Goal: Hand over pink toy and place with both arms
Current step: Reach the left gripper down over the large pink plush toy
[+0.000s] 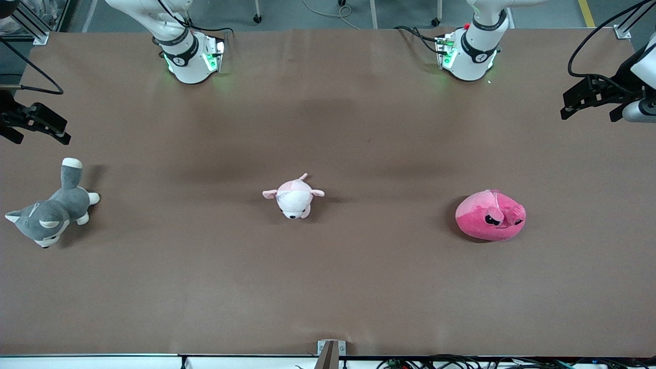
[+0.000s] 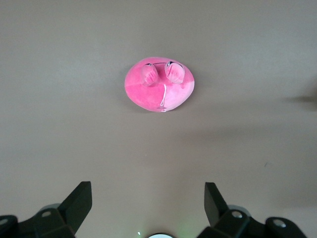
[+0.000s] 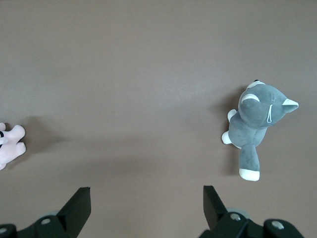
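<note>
The pink toy [image 1: 484, 225], a round hot-pink plush blob with black eyes, lies on the brown table toward the left arm's end. It also shows in the left wrist view [image 2: 158, 89]. My left gripper [image 1: 588, 114] hangs open and empty in the air over the table's edge at the left arm's end, apart from the toy; its jaws stand wide apart in the left wrist view [image 2: 147, 191]. My right gripper [image 1: 41, 136] hangs open and empty over the table's edge at the right arm's end, also seen in the right wrist view [image 3: 146, 193].
A small pale pink-and-white plush animal [image 1: 293, 197] lies at the table's middle; part of it shows in the right wrist view [image 3: 10, 144]. A grey-and-white plush husky [image 1: 51, 210] lies toward the right arm's end, also in the right wrist view [image 3: 257, 119].
</note>
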### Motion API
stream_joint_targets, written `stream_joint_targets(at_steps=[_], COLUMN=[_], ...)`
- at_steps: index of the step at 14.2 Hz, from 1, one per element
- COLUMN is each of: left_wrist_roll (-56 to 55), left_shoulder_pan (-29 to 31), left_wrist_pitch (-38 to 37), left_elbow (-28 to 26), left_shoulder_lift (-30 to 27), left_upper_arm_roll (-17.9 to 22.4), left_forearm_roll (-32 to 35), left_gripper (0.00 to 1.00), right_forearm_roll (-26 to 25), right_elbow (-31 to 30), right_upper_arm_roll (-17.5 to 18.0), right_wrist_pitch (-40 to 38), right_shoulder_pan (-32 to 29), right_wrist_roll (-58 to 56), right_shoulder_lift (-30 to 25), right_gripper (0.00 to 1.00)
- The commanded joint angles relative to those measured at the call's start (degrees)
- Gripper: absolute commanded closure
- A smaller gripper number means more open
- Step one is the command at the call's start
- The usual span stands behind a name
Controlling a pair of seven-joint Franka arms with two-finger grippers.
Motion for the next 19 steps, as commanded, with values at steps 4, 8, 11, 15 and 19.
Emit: stream_joint_targets(at_steps=[4,8,11,15,19], left_wrist_roll=[0.7,0.6,-0.3,-0.3,-4.4], left_shoulder_pan=[0.4,0.4,0.3,0.4,2.0], left_wrist_pitch=[-0.5,-0.2,3.9,12.7,20.0], left_elbow=[1.0,2.6,1.2,-4.7,-7.1], left_shoulder_lift=[0.8,6.2,9.7,11.6,15.7], left_upper_arm_roll=[0.0,0.2,0.1,0.1,0.0], left_forearm_roll=[1.2,2.3,4.1,3.9,3.4], left_gripper=[0.0,0.0,0.0,0.0,0.0], right_forearm_roll=[-0.9,-0.8,-0.1,-0.1,-0.1], right_elbow=[-0.7,-0.1,1.2,0.3,-2.2], right_upper_arm_roll=[0.3,0.3,0.4,0.2,0.3], right_wrist_pitch=[-0.3,0.3,-0.4,-0.8,-0.3], right_shoulder_pan=[-0.2,-0.2,0.1,-0.7,-0.8], right_wrist_roll=[-0.5,-0.3,-0.3,-0.3,-0.4], right_shoulder_lift=[-1.1,-1.1,-1.1,-1.1,-2.5], right_gripper=[0.0,0.0,0.0,0.0,0.0])
